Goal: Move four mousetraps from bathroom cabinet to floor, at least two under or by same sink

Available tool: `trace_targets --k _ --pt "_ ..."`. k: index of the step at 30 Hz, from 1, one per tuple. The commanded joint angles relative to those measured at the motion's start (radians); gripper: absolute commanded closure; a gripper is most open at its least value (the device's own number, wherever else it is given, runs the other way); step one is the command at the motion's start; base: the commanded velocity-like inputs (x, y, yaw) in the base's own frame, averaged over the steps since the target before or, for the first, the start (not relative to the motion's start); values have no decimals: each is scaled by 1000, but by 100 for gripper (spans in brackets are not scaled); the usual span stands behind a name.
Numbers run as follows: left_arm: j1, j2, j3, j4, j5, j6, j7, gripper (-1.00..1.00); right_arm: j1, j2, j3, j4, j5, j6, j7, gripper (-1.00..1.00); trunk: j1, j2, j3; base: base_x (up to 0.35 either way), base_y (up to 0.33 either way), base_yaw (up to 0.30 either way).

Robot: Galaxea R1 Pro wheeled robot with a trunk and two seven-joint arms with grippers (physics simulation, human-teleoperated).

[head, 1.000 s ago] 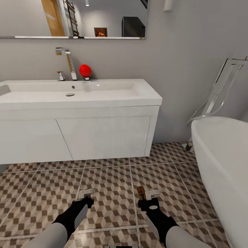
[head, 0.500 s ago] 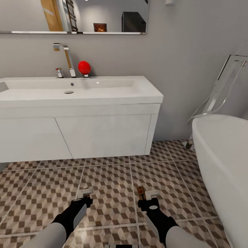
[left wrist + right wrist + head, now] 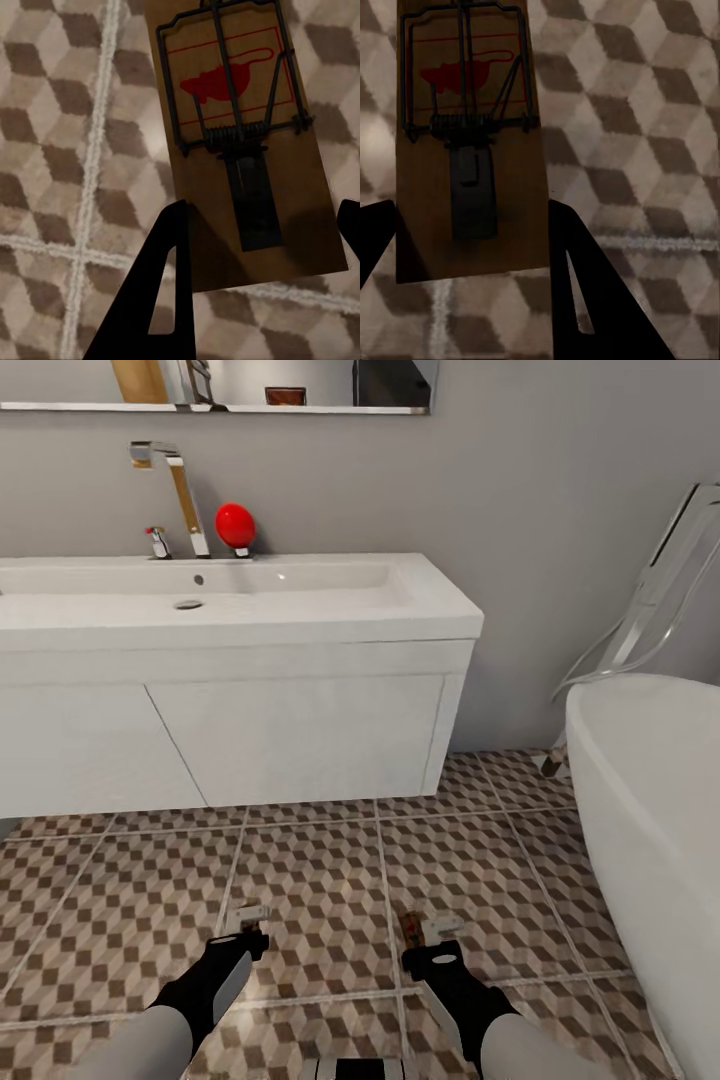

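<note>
The whole upper body has dipped; both arms hang as before. Left gripper (image 3: 259, 247) and right gripper (image 3: 472, 247) each clamp a mousetrap (image 3: 240, 135) (image 3: 469, 142) above the bathroom floor (image 3: 310, 880), before the sink (image 3: 300, 730). Light, stiff boards; hold the bare end, clear of the spring.

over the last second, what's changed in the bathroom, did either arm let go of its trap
Neither let go. The whole head view has shifted: the sink unit and mirror sit higher in frame and the bathtub looks nearer, so the camera moved, not the fixtures. Both arms stayed low over the tiled floor, the left gripper and right gripper each keeping a mousetrap between its jaws.
</note>
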Motion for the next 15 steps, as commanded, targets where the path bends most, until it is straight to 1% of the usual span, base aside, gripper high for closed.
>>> trace_targets --k 1,6,8,13,15 --pt "0 1 -9 -2 9 4 10 100 -1 0 5 -4 2 35 -10 100 0 -1 -5 0 0 0" --pt "0 1 -9 -2 9 3 10 100 0 0 4 -5 -4 98 -14 100 2 -2 -24 0 0 0" --pt "0 1 -9 -3 9 3 10 100 0 0 4 -5 -5 111 -15 100 3 -2 -32 0 0 0" --pt "0 1 -9 -3 9 3 10 100 0 0 4 -7 -8 113 -14 100 6 -3 -51 0 0 0" --pt "0 1 -9 -3 9 3 10 100 0 0 3 -9 -9 112 -12 100 6 -3 -51 0 0 0"
